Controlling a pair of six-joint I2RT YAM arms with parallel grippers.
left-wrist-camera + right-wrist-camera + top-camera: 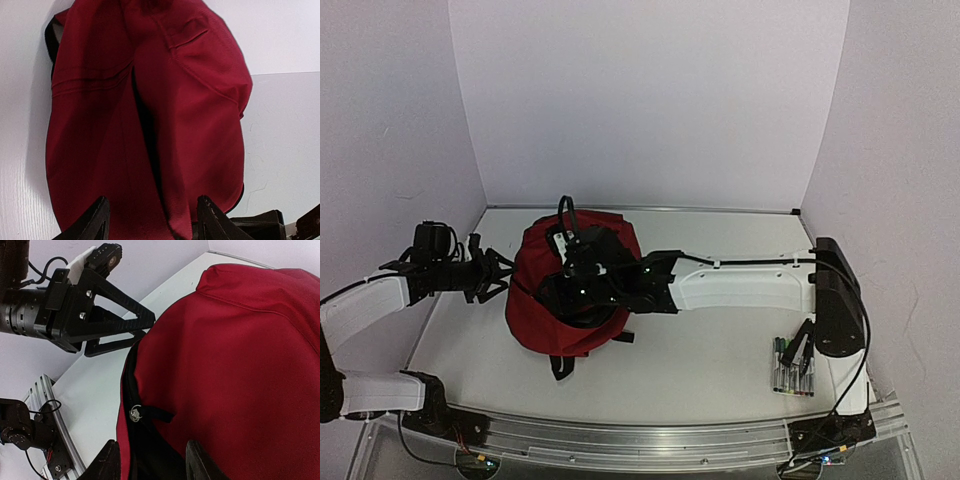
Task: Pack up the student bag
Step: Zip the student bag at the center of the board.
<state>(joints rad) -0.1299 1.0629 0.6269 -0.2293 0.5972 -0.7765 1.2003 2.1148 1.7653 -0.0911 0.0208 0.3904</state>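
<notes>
The student bag (532,318), a dark-red backpack, lies at the middle left of the white table. At its left side my left gripper (504,272) stands open. In the left wrist view the bag (100,125) fills the frame, and a loose fold of its red fabric lies between the spread jaws of the left gripper (152,222). My right gripper (575,285) hovers over the bag's top, open. In the right wrist view the right gripper (150,462) straddles the black zip line, just below a metal zip pull (134,413) with a black tab.
Several markers (792,365) lie at the front right by the right arm's base. The right arm's white link (740,285) spans the table's right half. A metal rail (650,440) runs along the near edge. White walls enclose the other three sides.
</notes>
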